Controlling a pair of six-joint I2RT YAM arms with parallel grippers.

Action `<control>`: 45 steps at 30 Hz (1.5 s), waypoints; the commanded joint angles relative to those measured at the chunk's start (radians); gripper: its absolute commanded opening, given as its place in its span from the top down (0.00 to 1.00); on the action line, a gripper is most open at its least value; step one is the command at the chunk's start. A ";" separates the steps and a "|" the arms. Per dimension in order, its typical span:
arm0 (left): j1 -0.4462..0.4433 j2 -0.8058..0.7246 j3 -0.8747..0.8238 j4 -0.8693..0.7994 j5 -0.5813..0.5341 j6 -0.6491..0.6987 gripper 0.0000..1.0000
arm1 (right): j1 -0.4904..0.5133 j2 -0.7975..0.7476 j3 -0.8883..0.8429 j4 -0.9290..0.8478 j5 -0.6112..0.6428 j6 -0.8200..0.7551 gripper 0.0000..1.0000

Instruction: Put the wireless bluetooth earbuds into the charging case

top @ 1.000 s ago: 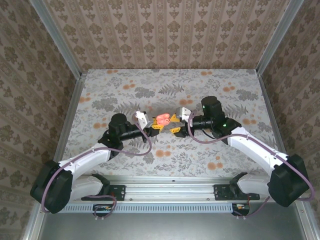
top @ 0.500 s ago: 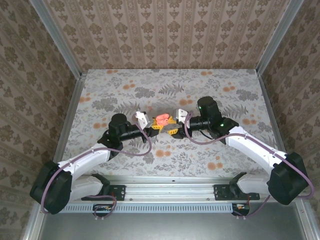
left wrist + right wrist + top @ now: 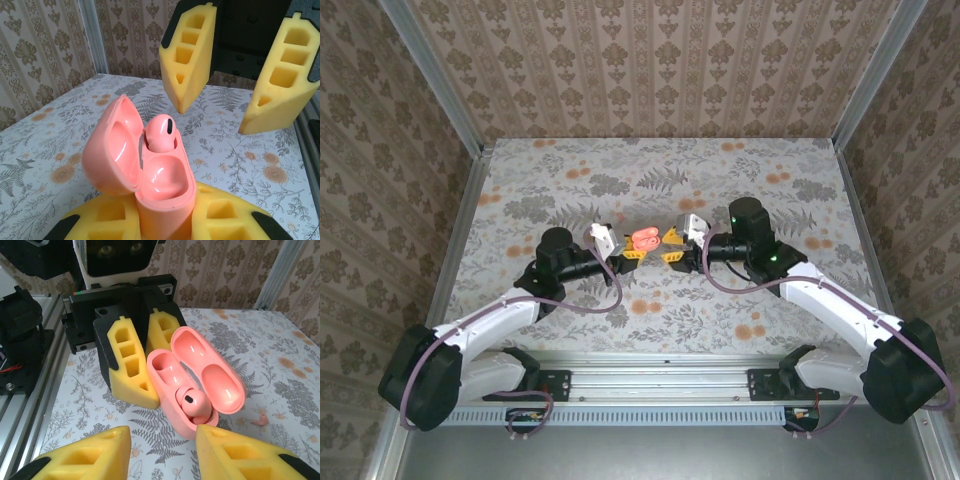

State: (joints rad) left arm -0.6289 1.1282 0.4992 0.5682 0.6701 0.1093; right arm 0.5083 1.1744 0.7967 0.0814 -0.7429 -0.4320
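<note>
In left gripper (image 3: 165,222), glossy rounded coral case (image 3: 162,182)

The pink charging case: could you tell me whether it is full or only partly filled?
Partly filled: the open case holds one pink earbud; the slot beside it is empty.

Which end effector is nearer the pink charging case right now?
Left. The left end effector is clamped on the base of the open pink charging case; the right end effector hangs open just beyond it, not touching.
</note>
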 commanded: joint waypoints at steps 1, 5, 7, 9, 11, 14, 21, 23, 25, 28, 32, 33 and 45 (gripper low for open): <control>-0.008 -0.018 0.036 0.004 0.021 0.024 0.86 | -0.004 0.013 -0.001 0.082 0.017 0.057 0.62; -0.008 -0.018 0.035 0.004 0.016 0.024 0.86 | -0.003 0.027 0.012 0.108 0.007 0.072 0.65; -0.008 -0.017 0.036 0.002 0.016 0.025 0.86 | -0.001 0.031 0.017 0.109 0.004 0.071 0.67; -0.008 -0.016 0.036 0.004 0.016 0.023 0.86 | -0.002 0.034 0.020 0.109 0.000 0.071 0.68; -0.008 -0.016 0.038 0.006 0.016 0.024 0.86 | -0.001 0.039 0.022 0.110 -0.002 0.073 0.70; -0.008 -0.014 0.039 0.004 0.018 0.023 0.86 | 0.000 0.046 0.025 0.112 -0.001 0.073 0.72; -0.008 -0.019 0.038 0.004 0.017 0.023 0.86 | 0.003 0.062 0.035 0.112 0.014 0.077 0.75; -0.008 -0.019 0.038 0.003 0.017 0.020 0.86 | 0.003 0.064 0.033 0.116 0.014 0.079 0.76; -0.009 -0.017 0.038 0.004 0.017 0.021 0.86 | 0.004 0.067 0.032 0.119 0.015 0.083 0.77; -0.009 -0.016 0.037 0.003 0.019 0.020 0.86 | 0.007 0.070 0.035 0.123 0.019 0.085 0.78; -0.009 -0.018 0.038 0.004 0.019 0.020 0.86 | 0.007 0.078 0.039 0.123 0.025 0.086 0.81; -0.009 -0.018 0.037 0.003 0.018 0.020 0.86 | 0.008 0.080 0.040 0.123 0.027 0.087 0.81; -0.011 -0.025 0.036 0.001 0.011 0.022 0.86 | 0.015 0.101 0.059 0.101 0.028 0.080 0.86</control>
State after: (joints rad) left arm -0.6289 1.1282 0.4995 0.5591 0.6533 0.1093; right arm 0.5114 1.2636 0.8185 0.1833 -0.7238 -0.3592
